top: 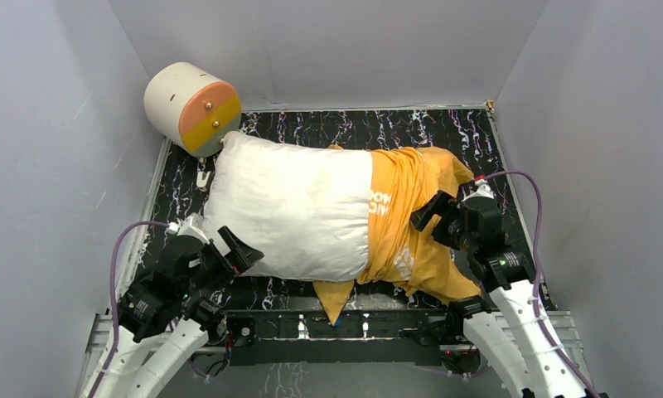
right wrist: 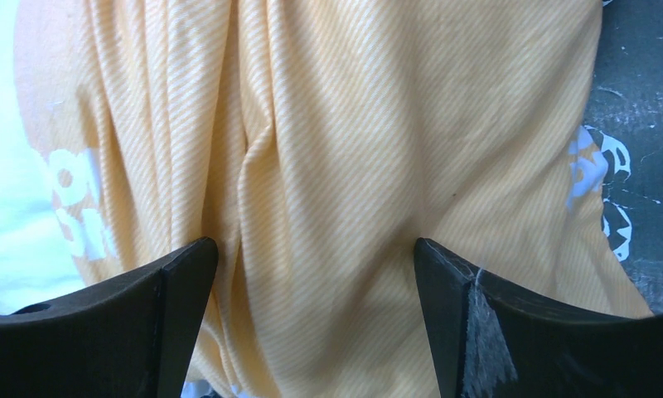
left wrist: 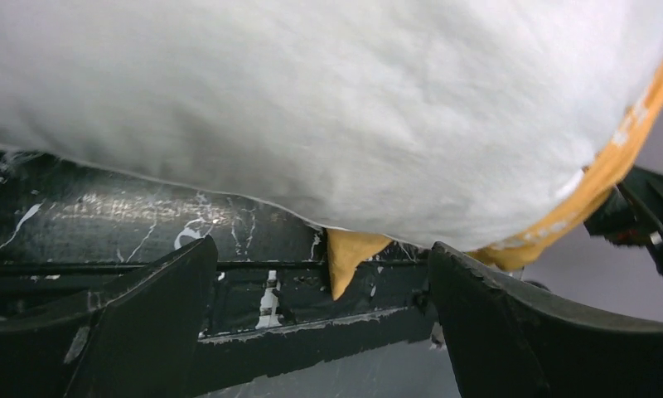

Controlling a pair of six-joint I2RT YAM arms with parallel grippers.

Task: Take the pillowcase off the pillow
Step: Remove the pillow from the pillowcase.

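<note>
I have both grippers spread wide and holding nothing. My right gripper (top: 434, 222) hangs just above the pillowcase (top: 407, 207), which sits orange side out, bunched in folds over the right end of the pillow (top: 287, 211). One corner of it trails off the near edge of the table (top: 312, 128). The rest of the pillow lies bare and white across the table, its far left corner close to the cream cylinder (top: 191, 108). My left gripper (top: 229, 247) sits at the pillow's near left edge, its fingers open just off it. I judge the case is mostly off and one good pull to the right should finish it. To do that well, I should lower my right fingers onto a thick ridge of fabric, pinching cloth only and not the stuffing beneath. My left should clamp the pillow's edge first, so the pillow does not slide along with the case.
</note>
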